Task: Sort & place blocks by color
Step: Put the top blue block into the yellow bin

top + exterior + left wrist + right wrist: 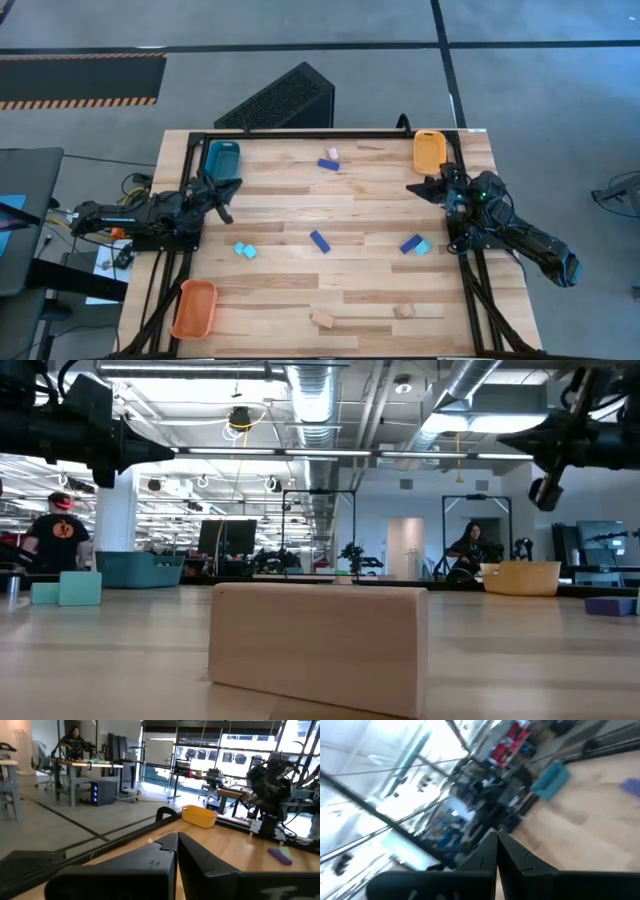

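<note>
The left gripper (225, 190) hangs over the table's left edge with its fingers pressed together on nothing, just beside the teal tray (221, 158) at the far-left corner. The right gripper (418, 187) hangs over the right edge, its jaws likewise clenched and empty, just in front of the yellow-orange tray (429, 152). The blocks lie scattered on the wooden table (290, 290) between the 2 arms. Nearest the left gripper, a little toward the front, sit 2 cyan blocks (245, 250) touching each other. Farther toward the middle lies 1 dark blue block (319, 241). Nearest the right gripper, toward the front, a dark blue block (410, 243) touches a cyan block (423, 247). Between both grippers near the far edge, a dark blue block (328, 165) lies against a small pale block (333, 154). Well apart from both grippers, by the front edge, rest 2 tan wood blocks (322, 319), separated; an orange tray (195, 308) occupies the front-left corner.
</note>
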{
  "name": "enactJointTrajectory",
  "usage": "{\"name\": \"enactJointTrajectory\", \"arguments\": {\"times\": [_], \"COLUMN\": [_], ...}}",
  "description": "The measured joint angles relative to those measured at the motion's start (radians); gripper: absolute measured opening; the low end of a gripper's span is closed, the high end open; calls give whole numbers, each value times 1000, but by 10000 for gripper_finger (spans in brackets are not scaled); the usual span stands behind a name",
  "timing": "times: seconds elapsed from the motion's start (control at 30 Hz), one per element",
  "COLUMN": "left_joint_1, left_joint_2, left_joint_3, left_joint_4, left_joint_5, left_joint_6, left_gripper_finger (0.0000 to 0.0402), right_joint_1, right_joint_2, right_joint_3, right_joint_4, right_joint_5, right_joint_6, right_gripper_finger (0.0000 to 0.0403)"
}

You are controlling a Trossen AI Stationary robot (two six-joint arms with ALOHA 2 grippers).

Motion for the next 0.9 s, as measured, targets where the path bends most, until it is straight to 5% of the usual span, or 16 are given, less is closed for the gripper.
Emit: {"name": "enactJointTrajectory", "arguments": {"times": [0.2, 0.47, 0.67, 0.9], "left_joint_1": [0, 0, 0, 60], "left_joint_2": [0, 0, 1, 62], "left_joint_3": [0, 0, 0, 0], "left_joint_4": [25, 26, 16, 111], "left_joint_5": [76, 77, -146, -114], "left_joint_6": [-222, -512, -695, -711], "left_gripper_finger": [0, 0, 0, 7], "right_joint_1": [0, 1, 2, 20], "right_joint_2": [0, 7, 39, 212], "right_joint_3": [2, 7, 2, 21], "right_joint_4": [-81, -169, -82, -1], "right_joint_5": [177, 320, 255, 336], "right_joint_6": [-116, -76, 38, 141], "right_gripper_finger": [31, 31, 31, 34]}}
